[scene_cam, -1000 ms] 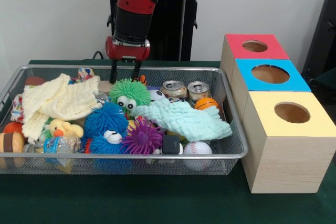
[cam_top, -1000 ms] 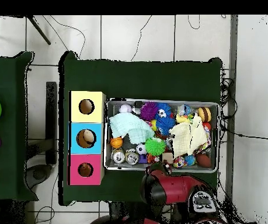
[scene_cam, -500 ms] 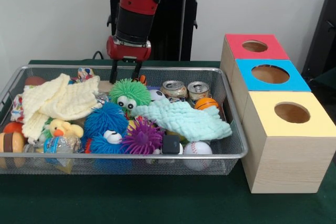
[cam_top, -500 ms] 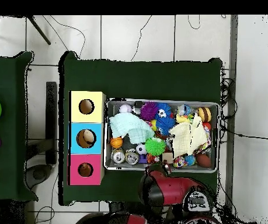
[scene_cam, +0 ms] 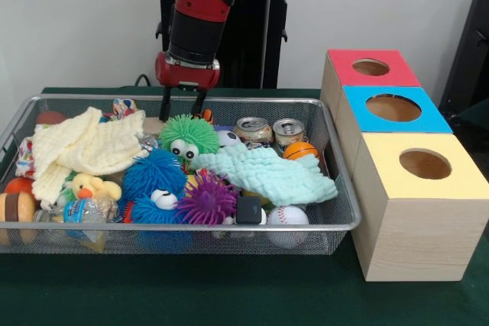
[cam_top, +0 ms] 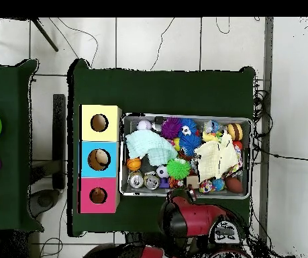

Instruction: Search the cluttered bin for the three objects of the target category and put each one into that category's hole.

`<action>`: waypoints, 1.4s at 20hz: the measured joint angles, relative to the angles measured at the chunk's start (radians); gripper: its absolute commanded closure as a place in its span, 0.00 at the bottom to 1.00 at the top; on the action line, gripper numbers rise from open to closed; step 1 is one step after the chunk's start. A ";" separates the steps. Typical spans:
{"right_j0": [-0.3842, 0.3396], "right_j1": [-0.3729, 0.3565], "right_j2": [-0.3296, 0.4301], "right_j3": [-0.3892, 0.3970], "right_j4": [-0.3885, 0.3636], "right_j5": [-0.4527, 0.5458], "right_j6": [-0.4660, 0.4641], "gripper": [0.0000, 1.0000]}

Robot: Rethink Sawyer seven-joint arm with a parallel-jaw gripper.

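From the front, the gripper point(scene_cam: 182, 101) hangs empty at the bin's point(scene_cam: 336, 188) far rim, fingers spread, above the green fuzzy toy point(scene_cam: 188, 137); it has barely risen in the last second, so no pick has begun. Nothing shows which category is wanted, and no writing is legible on the cans point(scene_cam: 271, 130). From overhead, the arm point(cam_top: 186, 216) is at the edge of the bin point(cam_top: 184, 193); the boxes point(cam_top: 99, 158) sit just beside it.

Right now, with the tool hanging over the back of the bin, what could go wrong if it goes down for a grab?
The tool hangs over the bin's far edge, so a straight descent might hit the wire rim. The green fuzzy ball sits tight against neighbouring toys, so a grab could snag those. The mint cloth hides items underneath.
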 measured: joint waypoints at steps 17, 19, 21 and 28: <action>-0.003 -0.065 0.000 0.037 0.006 0.040 0.000 0.00; -0.003 -0.076 0.000 0.044 0.011 0.047 0.000 0.00; -0.002 -0.086 0.000 0.050 0.017 0.055 0.000 0.00; 0.001 -0.098 0.000 0.063 0.036 0.059 0.000 0.00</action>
